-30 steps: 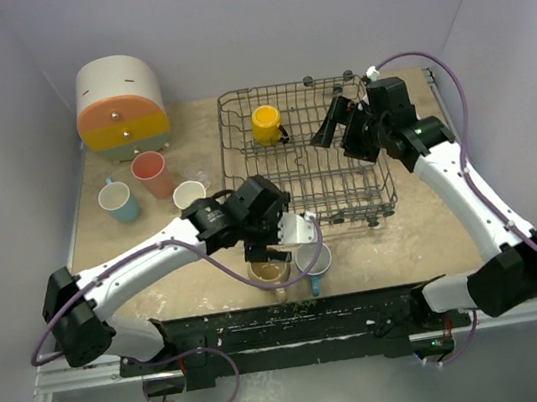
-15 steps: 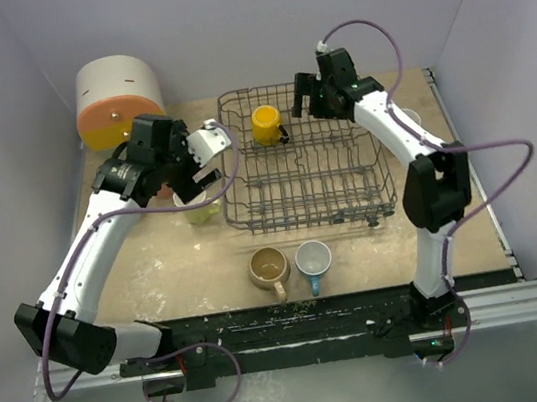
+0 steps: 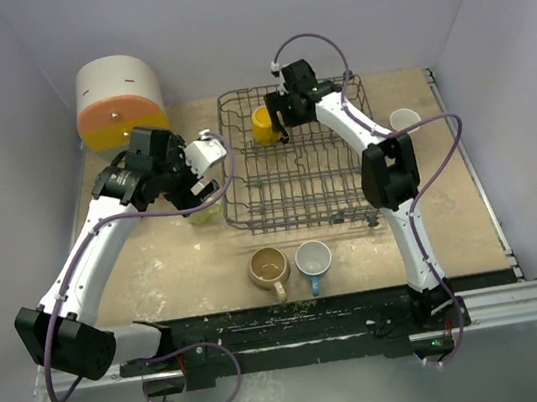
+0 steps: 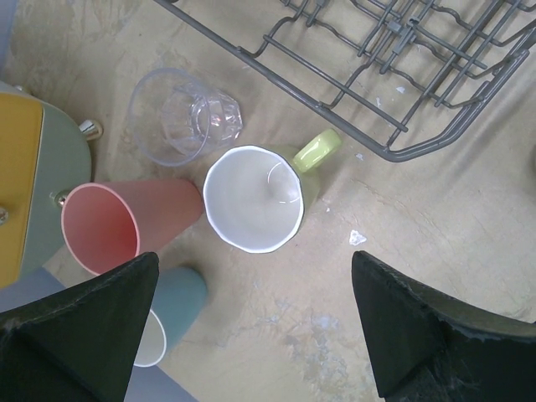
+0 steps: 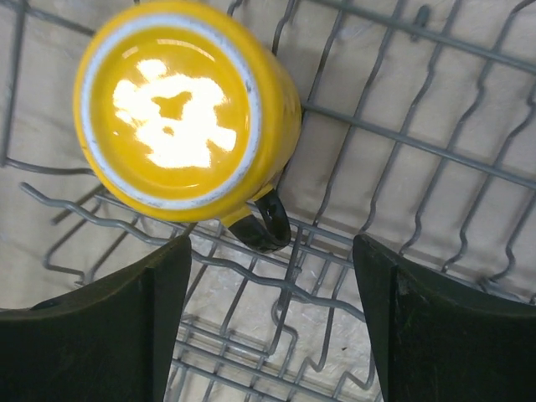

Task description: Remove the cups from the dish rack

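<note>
The right gripper [image 5: 272, 327] hovers over the dish rack [image 3: 311, 217] with its 2 fingers [image 5: 92, 335] spread wide. The yellow mug [image 5: 180, 117] sits in the rack just beyond their tips, untouched. The left gripper [image 4: 251, 331], also wide, hangs above the yellow-green mug [image 4: 255, 201].

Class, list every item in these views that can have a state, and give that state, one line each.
left gripper: open, above the yellow-green mug.
right gripper: open, beside the yellow mug, at its handle.
yellow mug: in the dish rack, ungripped.
yellow-green mug: upright, empty, on the table.
clear glass: upright, empty.
salmon tumbler: upright, empty.
tan mug: upright on the table.
dish rack: holds one mug.
</note>
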